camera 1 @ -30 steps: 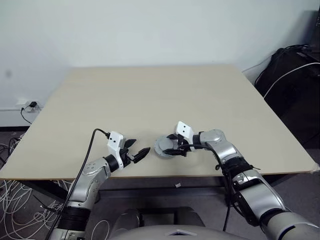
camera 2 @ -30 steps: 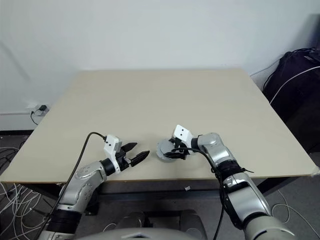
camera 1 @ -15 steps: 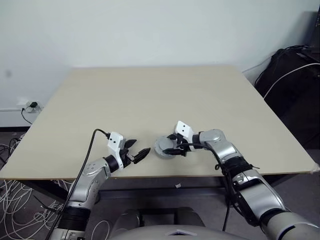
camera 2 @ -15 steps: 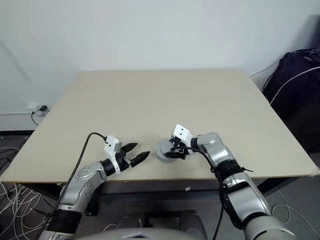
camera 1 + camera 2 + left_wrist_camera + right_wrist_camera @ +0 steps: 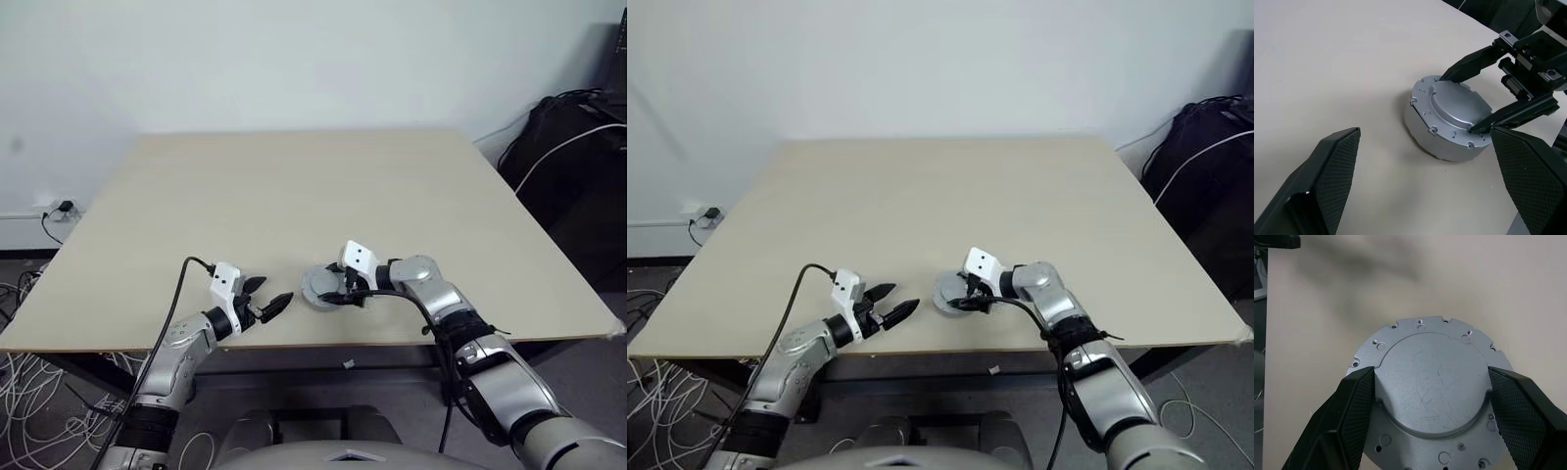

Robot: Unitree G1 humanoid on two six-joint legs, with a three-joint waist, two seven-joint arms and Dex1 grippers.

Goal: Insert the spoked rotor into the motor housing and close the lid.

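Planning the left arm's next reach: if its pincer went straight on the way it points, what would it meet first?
Most likely the round silver lid on the table, where the right pincer already straddles it; exact height is uncertain.

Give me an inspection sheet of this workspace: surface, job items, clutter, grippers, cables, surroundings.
Surface: beige table, bare apart from the assembly near its front edge.
Job's things: silver-grey lid sits on the round motor housing; spoked rotor nothing seen, perhaps inside.
Clutter: nothing seen on the table.
Grippers: right gripper straddles the lid, fingertips at opposite edges, contact looks likely; left gripper open, holding nothing, apart from the housing.
Cables: black cable on the left arm; loose cables on the floor at left.
Surroundings: white wall; wall socket; dark bag at right.
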